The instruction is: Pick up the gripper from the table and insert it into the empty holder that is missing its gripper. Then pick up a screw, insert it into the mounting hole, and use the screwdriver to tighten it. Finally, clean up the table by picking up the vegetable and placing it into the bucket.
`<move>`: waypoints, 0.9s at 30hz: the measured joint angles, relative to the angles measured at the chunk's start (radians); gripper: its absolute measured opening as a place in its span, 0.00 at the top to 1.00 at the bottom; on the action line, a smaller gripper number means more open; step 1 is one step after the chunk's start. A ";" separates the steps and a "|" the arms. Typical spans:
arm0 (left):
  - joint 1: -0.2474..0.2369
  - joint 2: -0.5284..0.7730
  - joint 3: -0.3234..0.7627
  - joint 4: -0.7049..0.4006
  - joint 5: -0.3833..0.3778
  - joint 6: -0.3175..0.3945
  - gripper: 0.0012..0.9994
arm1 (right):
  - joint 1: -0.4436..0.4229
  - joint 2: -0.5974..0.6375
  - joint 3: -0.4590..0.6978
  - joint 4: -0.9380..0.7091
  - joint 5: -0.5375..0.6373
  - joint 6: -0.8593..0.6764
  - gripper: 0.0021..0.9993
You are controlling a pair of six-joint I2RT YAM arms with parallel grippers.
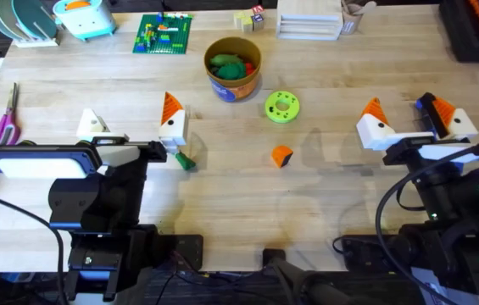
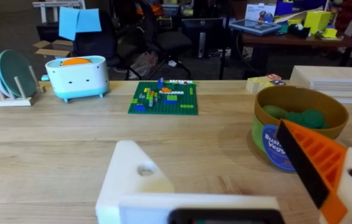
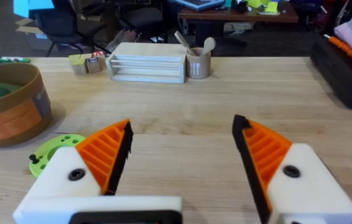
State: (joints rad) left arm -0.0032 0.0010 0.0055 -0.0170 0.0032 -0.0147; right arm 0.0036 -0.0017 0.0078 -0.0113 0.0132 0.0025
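Note:
The orange gripper lies on the table between my two arms. My left gripper is open and holds nothing. One of its white fingers is the holder, bare with a mounting hole; the other finger carries an orange pad. A small green vegetable lies just in front of that padded finger. The bucket stands farther back with green vegetables inside. My right gripper is open, with both pads on. The screw stands in the green disc's edge and the screwdriver is out of view.
A green disc with holes sits right of the bucket. Scissors lie at the far left. Along the back stand a brick plate, a teal toaster, toy blocks, a white rack and a dark case.

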 joint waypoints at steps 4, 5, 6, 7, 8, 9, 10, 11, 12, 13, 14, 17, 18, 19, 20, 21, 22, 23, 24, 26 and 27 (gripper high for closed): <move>0.000 0.000 0.000 0.000 0.000 0.000 0.01 | 0.000 0.000 0.001 -0.009 0.000 0.000 0.01; 0.000 0.000 0.000 0.000 0.000 0.000 0.01 | 0.000 0.000 0.001 -0.010 0.000 0.000 0.01; 0.000 0.000 0.000 0.000 0.000 0.000 0.01 | 0.000 0.000 0.001 -0.010 0.000 0.000 0.01; 0.000 0.000 0.000 0.000 0.000 0.000 0.01 | 0.000 0.000 0.001 -0.010 0.000 0.000 0.01; 0.000 0.000 0.000 0.000 0.000 0.000 0.01 | 0.000 0.000 0.001 -0.010 0.001 0.000 0.01; 0.000 0.000 0.000 -0.001 0.000 0.000 0.01 | 0.000 0.000 0.001 -0.011 0.001 -0.001 0.01; 0.000 0.000 0.000 -0.003 0.000 0.000 0.01 | 0.000 0.000 0.002 -0.011 0.001 -0.002 0.01; 0.000 0.000 0.000 -0.008 0.000 0.000 0.01 | 0.000 0.000 0.002 -0.012 0.001 -0.003 0.01; 0.000 0.000 0.000 -0.018 0.000 -0.001 0.01 | 0.000 0.000 0.002 -0.013 0.001 -0.002 0.01; 0.000 0.000 0.001 -0.033 0.000 -0.002 0.01 | 0.000 0.000 0.002 -0.013 0.000 0.006 0.01; 0.000 0.000 0.003 -0.055 0.000 -0.005 0.01 | 0.000 0.000 0.003 -0.016 0.001 0.021 0.01; 0.000 0.008 0.057 -0.172 0.000 -0.014 0.01 | 0.000 0.000 0.038 -0.089 -0.001 0.079 0.01; 0.000 0.018 0.087 -0.210 0.000 -0.015 0.01 | 0.000 0.001 0.052 -0.119 -0.004 0.091 0.01; 0.000 0.033 0.123 -0.246 0.000 -0.019 0.01 | 0.000 0.005 0.073 -0.166 -0.003 0.101 0.01; 0.000 0.059 0.170 -0.280 0.000 -0.021 0.01 | 0.000 0.013 0.100 -0.225 -0.002 0.109 0.01; 0.000 0.085 0.215 -0.315 0.000 -0.023 0.01 | 0.000 0.027 0.126 -0.268 -0.002 0.116 0.01; 0.000 0.125 0.274 -0.359 0.000 -0.023 0.01 | 0.000 0.049 0.163 -0.314 0.000 0.122 0.01; 0.000 0.169 0.332 -0.405 0.000 -0.024 0.01 | 0.000 0.073 0.199 -0.347 0.000 0.126 0.01; 0.000 0.227 0.402 -0.462 0.000 -0.026 0.01 | 0.000 0.104 0.247 -0.379 0.001 0.129 0.01; 0.000 0.342 0.532 -0.580 0.004 -0.028 0.01 | 0.000 0.174 0.355 -0.438 0.001 0.133 0.01; 0.000 0.406 0.601 -0.648 0.010 -0.029 0.01 | 0.000 0.211 0.408 -0.469 0.001 0.133 0.01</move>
State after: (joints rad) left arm -0.0032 0.4069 0.6063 -0.6648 0.0131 -0.0437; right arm 0.0032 0.2092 0.4162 -0.4799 0.0139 0.1359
